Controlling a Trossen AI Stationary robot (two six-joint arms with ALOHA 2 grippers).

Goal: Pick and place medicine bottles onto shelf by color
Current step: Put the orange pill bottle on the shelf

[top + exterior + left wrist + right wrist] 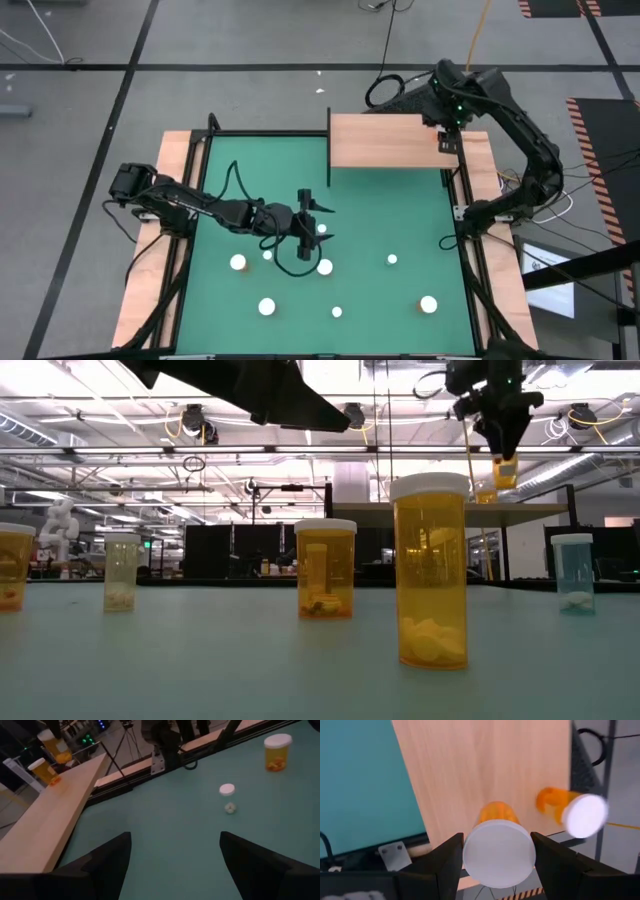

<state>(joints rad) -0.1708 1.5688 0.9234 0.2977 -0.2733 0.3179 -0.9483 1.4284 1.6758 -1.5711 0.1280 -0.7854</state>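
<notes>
Over shelf (385,140) corner: R claw (497,851) grips orange bottle (498,847); L claw (318,222) open, empty.

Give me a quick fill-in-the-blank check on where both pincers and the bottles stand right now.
1. The right pincer grips an orange bottle by its white ____.
2. That bottle hangs above the wooden ____.
3. One more orange bottle already stands on the shelf, near its ____ end.
4. The left pincer hovers open over the ____ mat.

Missing words: cap; shelf; right; green

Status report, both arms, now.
Right gripper shut on orange bottle above shelf. Left gripper open, empty, over green mat. Nothing in the way.
</notes>
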